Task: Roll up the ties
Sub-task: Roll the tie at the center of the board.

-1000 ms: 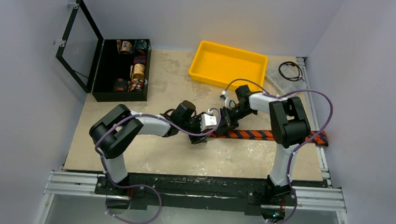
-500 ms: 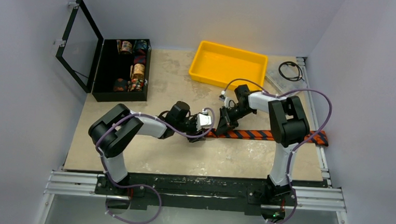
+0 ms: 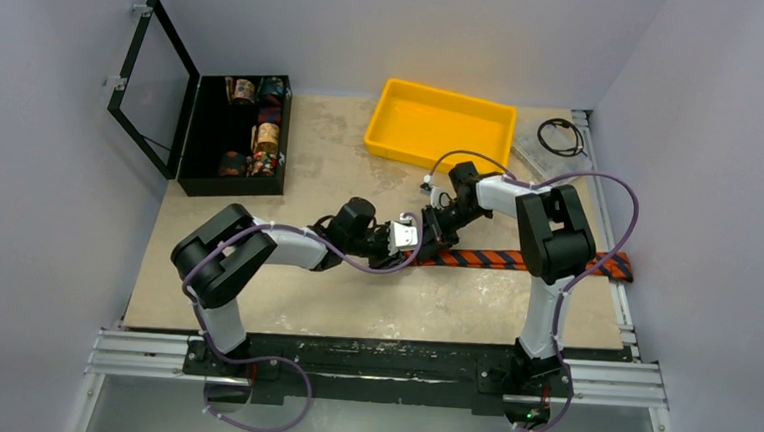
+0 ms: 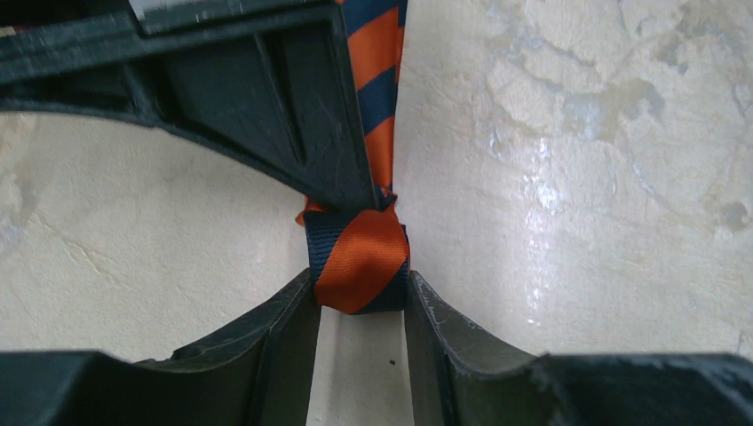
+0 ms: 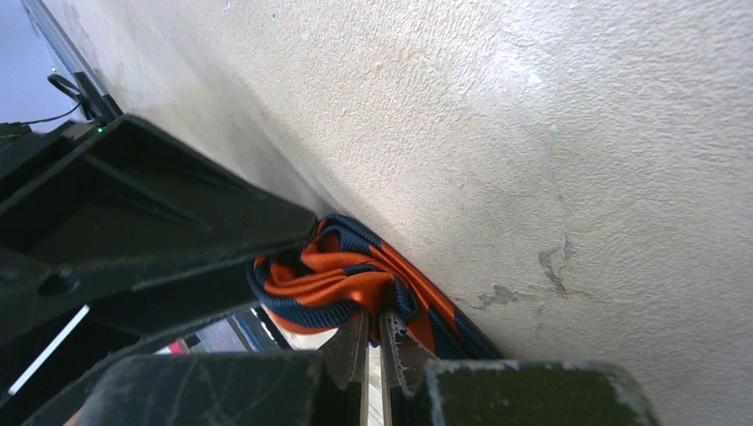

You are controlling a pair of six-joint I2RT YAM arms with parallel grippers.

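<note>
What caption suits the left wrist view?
Left gripper pinches the small rolled end of the striped tie on the mottled table.

The tie [image 3: 525, 261] lies on the counter [image 3: 353, 304], running from mid-counter to its right edge; the tie's left end is wound into a small roll [image 4: 360, 266]; the left gripper [image 4: 362, 306] sits left of the tie, one finger on each side of that roll; the right gripper [image 5: 373, 342] meets the tie beside the roll, from behind; behind the tie, a tray [image 3: 431, 161]; far behind-left, an open case [image 3: 213, 131] holding fabric rolls [image 3: 265, 139]; behind its right end, a coiled cable [image 3: 560, 137].
</note>
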